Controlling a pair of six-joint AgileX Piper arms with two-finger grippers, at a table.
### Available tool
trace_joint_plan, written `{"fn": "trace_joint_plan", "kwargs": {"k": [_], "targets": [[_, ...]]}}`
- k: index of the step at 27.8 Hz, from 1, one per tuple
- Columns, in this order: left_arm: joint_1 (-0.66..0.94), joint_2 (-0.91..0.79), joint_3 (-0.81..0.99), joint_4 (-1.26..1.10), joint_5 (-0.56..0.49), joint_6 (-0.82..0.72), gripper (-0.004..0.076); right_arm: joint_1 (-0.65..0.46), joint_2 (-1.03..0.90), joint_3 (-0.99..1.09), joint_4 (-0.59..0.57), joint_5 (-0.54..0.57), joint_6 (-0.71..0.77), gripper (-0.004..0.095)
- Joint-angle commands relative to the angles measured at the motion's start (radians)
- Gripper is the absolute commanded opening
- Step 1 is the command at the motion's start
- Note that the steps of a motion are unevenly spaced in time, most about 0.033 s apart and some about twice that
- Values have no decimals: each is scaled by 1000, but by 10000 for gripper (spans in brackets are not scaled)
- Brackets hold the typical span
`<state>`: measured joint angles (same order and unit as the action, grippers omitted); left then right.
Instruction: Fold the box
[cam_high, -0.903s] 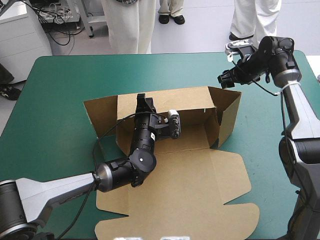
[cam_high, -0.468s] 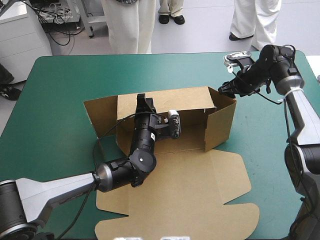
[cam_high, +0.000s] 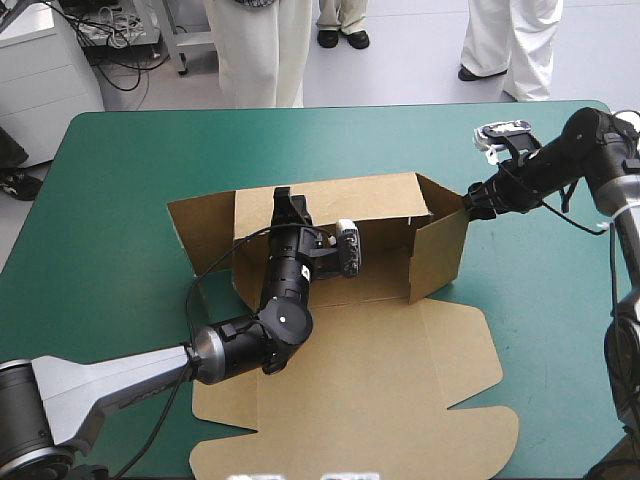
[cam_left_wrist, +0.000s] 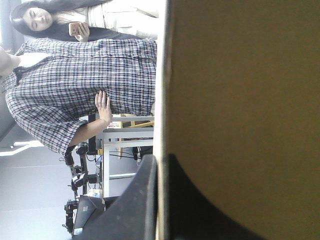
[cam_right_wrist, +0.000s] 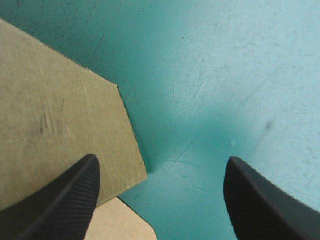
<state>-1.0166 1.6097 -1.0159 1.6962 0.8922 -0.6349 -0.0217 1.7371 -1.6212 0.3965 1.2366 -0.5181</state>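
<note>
Brown box (cam_high: 340, 370) mid-way on teal-green cover (cam_high: 120, 180), back wall and right end wall up, lid flat on near side. Clamped on box's back wall: left gripper (cam_high: 286, 203). Spread apart at box's right-wall top corner: right gripper (cam_high: 473, 203), nothing held.

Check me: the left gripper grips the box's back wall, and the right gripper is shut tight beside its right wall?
Not shut: the right wrist view shows the right gripper open, its black fingers standing apart beside the box. The left gripper does grip the back wall.
</note>
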Motion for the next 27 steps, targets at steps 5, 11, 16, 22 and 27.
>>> {"fn": "trace_joint_plan", "kwargs": {"k": [5, 11, 16, 22, 27], "targets": [[-10, -46, -22, 97, 29, -10, -32, -19, -78, 48, 124, 11, -93, 639], [-10, -46, -22, 97, 29, -10, -32, -19, -99, 122, 159, 11, -132, 639], [-10, -46, -22, 97, 29, -10, -32, -19, -127, 189, 201, 11, -181, 639], [-10, -46, -22, 97, 28, -10, -32, -11, -144, 223, 239, 11, -210, 639], [-10, -46, -22, 97, 28, -10, -32, 33, -144, 231, 270, 11, -240, 639]]}}
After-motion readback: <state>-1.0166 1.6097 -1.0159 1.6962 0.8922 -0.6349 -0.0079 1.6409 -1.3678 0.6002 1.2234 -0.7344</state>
